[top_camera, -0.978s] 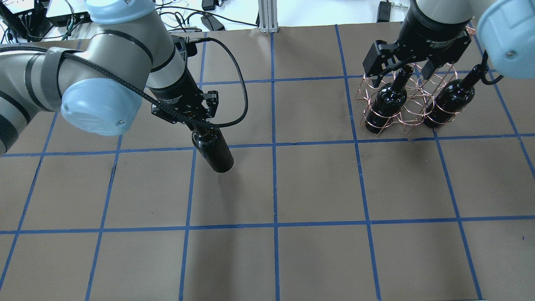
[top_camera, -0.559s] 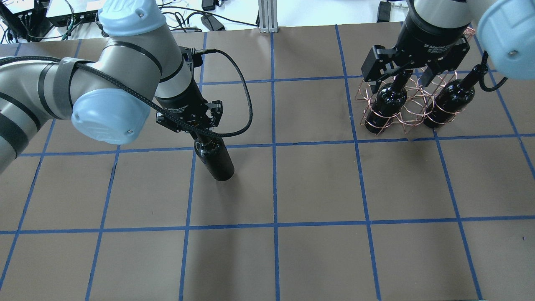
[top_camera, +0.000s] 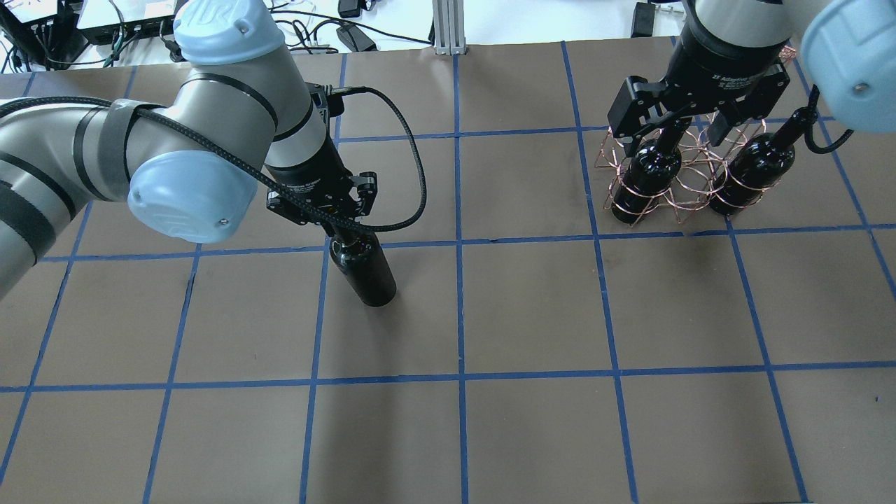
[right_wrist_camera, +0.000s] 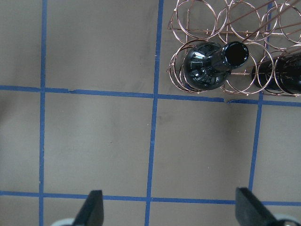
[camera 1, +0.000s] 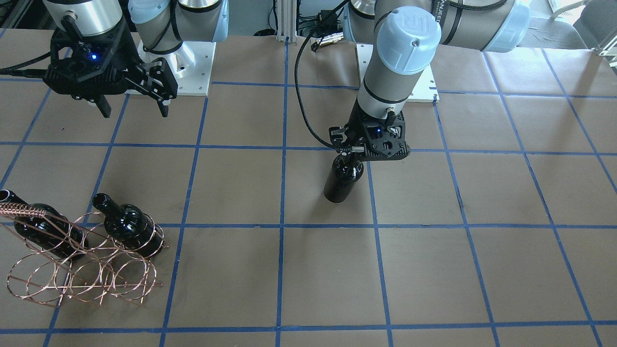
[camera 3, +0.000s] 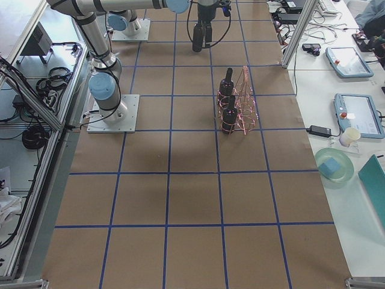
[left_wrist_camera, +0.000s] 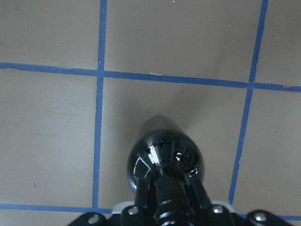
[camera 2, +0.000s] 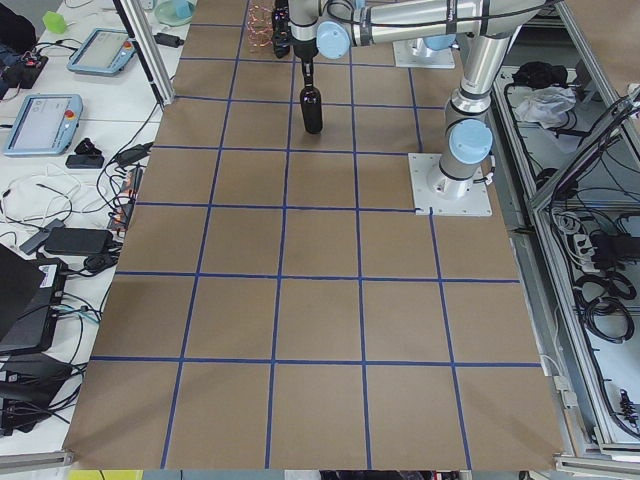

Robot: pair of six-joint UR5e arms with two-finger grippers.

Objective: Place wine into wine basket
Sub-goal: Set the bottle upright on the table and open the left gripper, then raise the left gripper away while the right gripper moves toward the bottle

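Observation:
My left gripper (top_camera: 334, 222) is shut on the neck of a glossy black wine bottle (top_camera: 365, 271) and holds it upright, low over the brown table left of centre. It also shows in the front view (camera 1: 341, 179) and the left wrist view (left_wrist_camera: 164, 157). The copper wire basket (top_camera: 688, 183) stands at the far right and holds two more black bottles (top_camera: 651, 168) (top_camera: 756, 162); its middle slot is empty. My right gripper (top_camera: 673, 133) hangs open and empty above the basket, and the right wrist view shows its fingers (right_wrist_camera: 92, 211) spread wide.
The brown paper table (top_camera: 532, 315) is marked with blue tape squares. A metal post (top_camera: 448, 28) and cables stand at the far edge. In the front view the basket (camera 1: 77, 270) sits at the lower left, with the arm bases (camera 1: 188, 62) at the top.
My left arm has carried the bottle a little to the right and toward the near edge. My right gripper stays open above the basket, barely moved.

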